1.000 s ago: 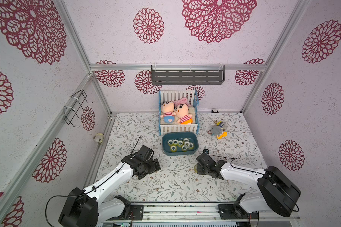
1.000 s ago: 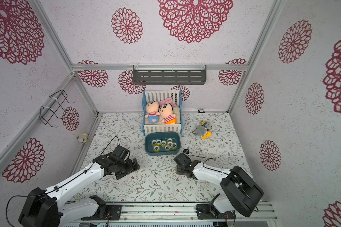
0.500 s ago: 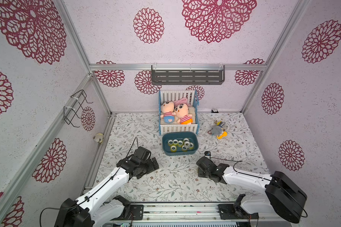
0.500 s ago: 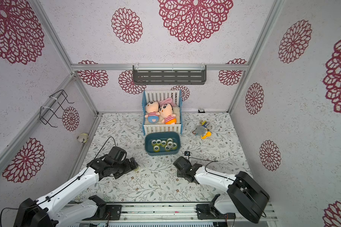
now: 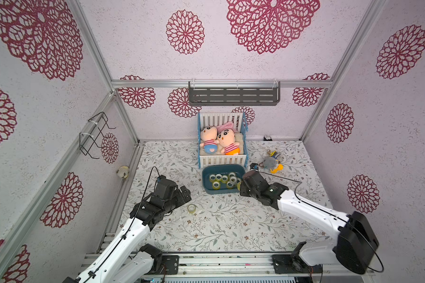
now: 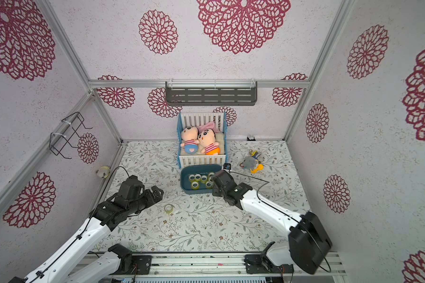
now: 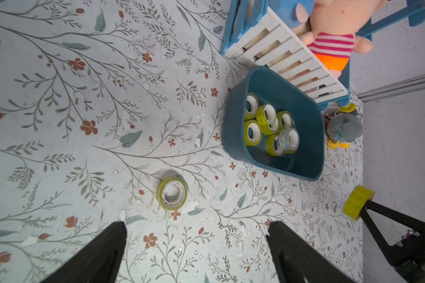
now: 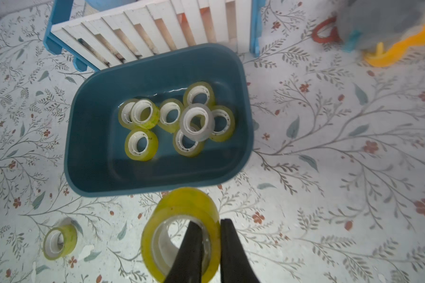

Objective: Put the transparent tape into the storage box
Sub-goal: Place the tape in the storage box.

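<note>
L gripper (image 7: 196, 224) hung empty, fingers spread wide, beside a loose roll (image 7: 160, 196) lying flat on the table, well short of the storage box (image 8: 157, 190). R gripper (image 8: 207, 223) was clamped on the transparent tape (image 8: 179, 202), one finger thru its core, just beside the box's near rim. Step looked like carry-over. Next move prob needed: clear the rim, get above the rolls inside (image 8: 140, 144), then release.
</note>
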